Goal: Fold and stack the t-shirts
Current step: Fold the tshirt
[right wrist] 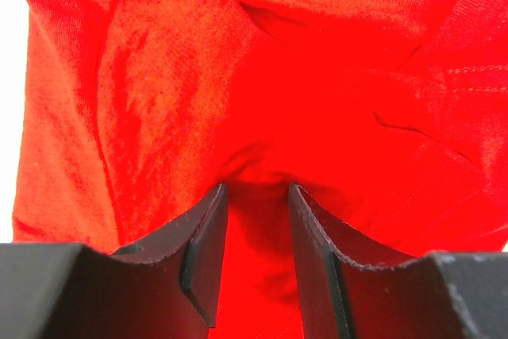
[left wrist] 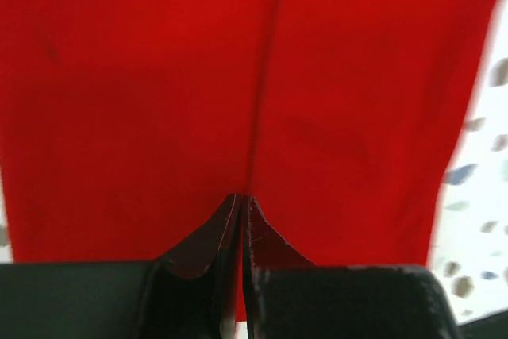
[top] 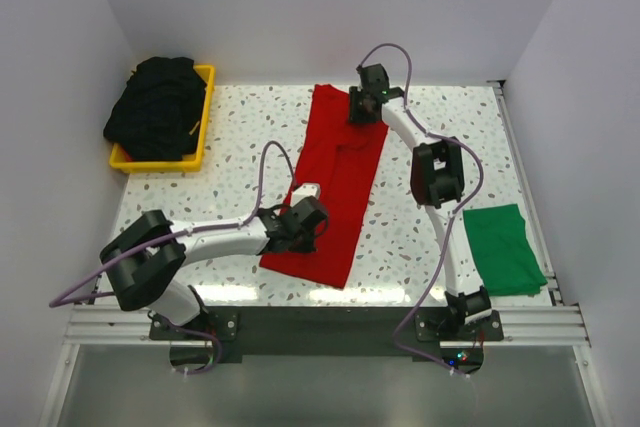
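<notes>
The red t-shirt (top: pixel 340 172) lies as a long narrow strip down the middle of the speckled table, collar end at the far side. My left gripper (top: pixel 318 219) is low over its near half. In the left wrist view the left gripper (left wrist: pixel 240 196) is all but shut, a thin sliver of the red t-shirt (left wrist: pixel 143 77) in the slit, at a crease. My right gripper (top: pixel 362 109) is at the collar end. Seen from the right wrist, the right gripper (right wrist: pixel 255 188) stands open, tips pressing into puckered red t-shirt (right wrist: pixel 159 85). A folded green t-shirt (top: pixel 502 247) lies at the right. Black t-shirts (top: pixel 158 107) are heaped at the far left.
The black heap fills a yellow bin (top: pixel 203 137) in the far left corner. White walls close the table on the left, back and right. A metal rail (top: pixel 520 162) runs along the right edge beside the green shirt.
</notes>
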Tool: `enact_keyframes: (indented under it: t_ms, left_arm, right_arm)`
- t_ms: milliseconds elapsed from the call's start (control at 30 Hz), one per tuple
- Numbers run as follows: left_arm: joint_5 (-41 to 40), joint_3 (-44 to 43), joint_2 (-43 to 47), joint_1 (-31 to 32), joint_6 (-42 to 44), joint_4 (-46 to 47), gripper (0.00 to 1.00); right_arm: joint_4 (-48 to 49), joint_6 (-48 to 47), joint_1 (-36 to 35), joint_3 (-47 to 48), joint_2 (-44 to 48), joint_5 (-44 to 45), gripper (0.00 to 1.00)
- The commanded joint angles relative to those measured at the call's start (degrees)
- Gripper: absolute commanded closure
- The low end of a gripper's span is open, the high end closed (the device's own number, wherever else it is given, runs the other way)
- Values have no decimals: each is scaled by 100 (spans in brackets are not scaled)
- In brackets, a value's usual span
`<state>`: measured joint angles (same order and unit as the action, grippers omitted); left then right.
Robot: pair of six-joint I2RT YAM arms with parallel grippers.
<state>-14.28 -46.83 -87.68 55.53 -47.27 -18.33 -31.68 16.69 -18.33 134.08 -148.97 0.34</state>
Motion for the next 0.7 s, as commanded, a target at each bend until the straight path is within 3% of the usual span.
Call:
enact_keyframes:
  t_ms: [0, 200, 667]
  left_arm:
    - [-584, 279, 243, 2, -213, -101, 91]
    - [-401, 526, -100, 54, -301, 250, 96]
    - [-224, 473, -356, 626, -837, 391, 95]
  right_arm:
    - [13, -113, 66, -93, 385, 72, 59]
    - [-13, -104, 66, 12, 509, 54, 58]
    - [-31, -148, 66, 408, 157, -25, 56]
